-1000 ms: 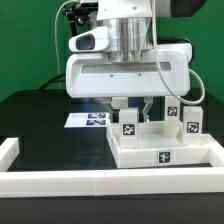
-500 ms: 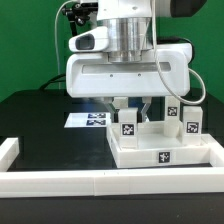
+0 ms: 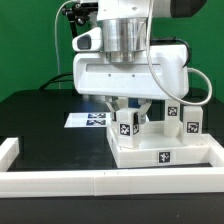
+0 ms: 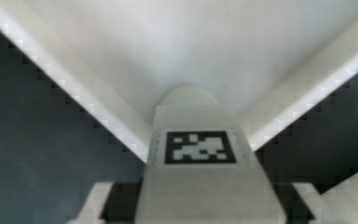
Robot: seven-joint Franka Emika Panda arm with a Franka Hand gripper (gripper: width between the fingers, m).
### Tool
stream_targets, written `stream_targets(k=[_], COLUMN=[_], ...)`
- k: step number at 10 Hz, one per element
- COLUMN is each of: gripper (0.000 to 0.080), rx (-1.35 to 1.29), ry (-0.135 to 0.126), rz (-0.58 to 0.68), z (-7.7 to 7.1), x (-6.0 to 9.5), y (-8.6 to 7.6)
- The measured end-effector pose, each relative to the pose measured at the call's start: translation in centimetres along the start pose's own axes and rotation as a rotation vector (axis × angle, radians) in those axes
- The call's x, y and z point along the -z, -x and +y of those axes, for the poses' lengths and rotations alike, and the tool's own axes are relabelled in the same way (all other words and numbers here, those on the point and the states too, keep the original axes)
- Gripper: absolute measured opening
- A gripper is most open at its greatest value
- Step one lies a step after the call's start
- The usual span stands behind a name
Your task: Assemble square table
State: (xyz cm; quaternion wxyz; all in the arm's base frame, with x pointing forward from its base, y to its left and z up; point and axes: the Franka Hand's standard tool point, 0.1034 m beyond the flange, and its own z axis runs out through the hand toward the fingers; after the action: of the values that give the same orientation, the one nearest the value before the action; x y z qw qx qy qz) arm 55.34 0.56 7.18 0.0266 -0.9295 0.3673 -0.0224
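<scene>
**Gripper on a leg over the slab**

Gripper [image 3: 133, 106] clamps a tagged leg block [image 4: 201, 150] between its fingers, upright. Square slab [image 3: 160, 152] sits on the black table [image 3: 40, 115], against the white barrier wall [image 3: 100, 181]. Two other legs [image 3: 182, 117] stand on the slab's far edge.

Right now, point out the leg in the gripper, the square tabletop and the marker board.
leg in the gripper [image 3: 127, 126], exterior view, on its marker tag.
square tabletop [image 3: 165, 157], exterior view, on the front edge by its tag.
marker board [image 3: 88, 119], exterior view, on the part showing beside the gripper.
</scene>
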Motion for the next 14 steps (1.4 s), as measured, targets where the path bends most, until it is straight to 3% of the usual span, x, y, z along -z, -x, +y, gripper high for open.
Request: stream_targets(k=[5,7,11,12,13,14], gripper=[0.0291,0.0291,0.0303,0.0476,0.0476,0.0609], rx=[-0.446,-0.586,-0.625,-0.599,-0.568,-0.493], ry=[-0.001,-0.013,-0.013,-0.013,-0.013,-0.013], rz=[-0.002,-0.012,-0.012,-0.012,-0.011,-0.010], z=[-0.11,-0.01,-0.03,-0.03,0.00,0.02], x=[-0.04,-0.04,-0.07,-0.07,-0.07,-0.07], y=[0.19,0.08,0.10,0.10,0.08,0.05])
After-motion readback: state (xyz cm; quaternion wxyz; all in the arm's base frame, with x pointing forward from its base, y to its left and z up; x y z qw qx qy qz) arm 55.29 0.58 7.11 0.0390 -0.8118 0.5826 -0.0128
